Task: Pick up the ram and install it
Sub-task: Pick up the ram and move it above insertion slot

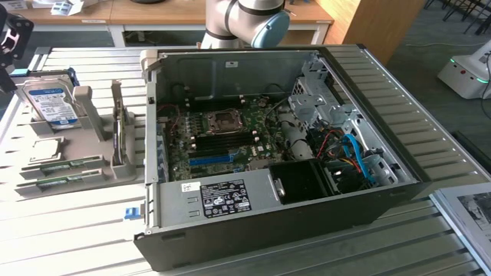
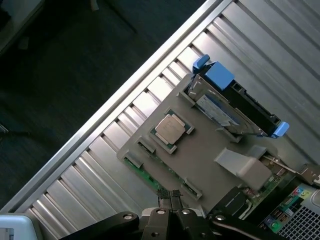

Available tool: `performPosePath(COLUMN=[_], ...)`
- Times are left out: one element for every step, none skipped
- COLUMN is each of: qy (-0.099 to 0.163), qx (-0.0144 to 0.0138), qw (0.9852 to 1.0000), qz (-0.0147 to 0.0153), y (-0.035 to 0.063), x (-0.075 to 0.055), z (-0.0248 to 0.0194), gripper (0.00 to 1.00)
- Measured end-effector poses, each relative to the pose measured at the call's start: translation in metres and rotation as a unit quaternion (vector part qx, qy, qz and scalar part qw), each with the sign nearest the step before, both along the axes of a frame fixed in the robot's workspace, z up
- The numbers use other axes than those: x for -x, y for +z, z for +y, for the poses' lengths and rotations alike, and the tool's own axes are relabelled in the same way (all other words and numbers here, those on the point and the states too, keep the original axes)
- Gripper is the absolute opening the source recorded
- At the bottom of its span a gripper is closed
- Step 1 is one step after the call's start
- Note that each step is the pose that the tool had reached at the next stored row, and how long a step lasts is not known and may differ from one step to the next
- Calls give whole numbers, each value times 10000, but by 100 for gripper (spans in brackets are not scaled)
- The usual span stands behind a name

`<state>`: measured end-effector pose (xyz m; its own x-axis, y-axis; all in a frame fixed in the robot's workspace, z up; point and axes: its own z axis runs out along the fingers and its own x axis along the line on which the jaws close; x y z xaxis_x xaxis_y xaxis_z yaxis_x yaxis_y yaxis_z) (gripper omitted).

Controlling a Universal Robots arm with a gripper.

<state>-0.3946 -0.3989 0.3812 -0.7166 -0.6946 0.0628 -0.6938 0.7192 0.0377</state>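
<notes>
- Hovering over one edge of the grey tray (image 2: 200,155), the gripper (image 2: 170,194) has its two dark fingers pressed together, with nothing between them.
- Fingertips are well away from the ram, not touching it.
- Ram appearance, wrist view: a long, narrow green strip of board, lying flat in a slot along the tray's edge. Grey clips stand at the slot ends. Part of the strip is hidden behind the fingers.
- Exterior view: two green sticks (image 1: 65,166) lie flat side by side in the tray's slots. Both are thin and narrow, with pale patches along their length.
- Next to the ram slots, the square silver processor (image 2: 171,128) rests in its own recess in the tray.
- Beyond the processor, the hard drive (image 1: 50,103) stands tilted in a holder, showing a blue-and-white label. The wrist view shows it in a blue carrier.
- A further card (image 1: 119,135) stands upright on edge in a bracket on the tray's side toward the computer.
- Open computer case (image 1: 399,172) lies on the slatted metal table (image 1: 69,230), on the exterior view's right of the tray. Its motherboard (image 1: 222,141) is exposed.
- Robot arm (image 1: 245,20) stands behind the case.
</notes>
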Motion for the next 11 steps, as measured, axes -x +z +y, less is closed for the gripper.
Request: performPosePath(qy=[56, 118, 174, 229, 284, 338, 393, 446, 503, 555, 607], qx=[0, 0, 0, 0, 0, 0, 0, 0, 0, 0, 0], qw=[10000, 9999, 9998, 9997, 9996, 9994, 9992, 9990, 9987, 9985, 9982], qz=[0, 0, 0, 0, 0, 0, 0, 0, 0, 0, 0], y=[0, 0, 0, 0, 0, 0, 0, -1, 0, 0, 0], x=[0, 0, 0, 0, 0, 0, 0, 0, 0, 0, 0], z=[0, 0, 0, 0, 0, 0, 0, 0, 0, 0, 0], gripper=[10, 10, 10, 10, 10, 10, 10, 10, 10, 10, 10])
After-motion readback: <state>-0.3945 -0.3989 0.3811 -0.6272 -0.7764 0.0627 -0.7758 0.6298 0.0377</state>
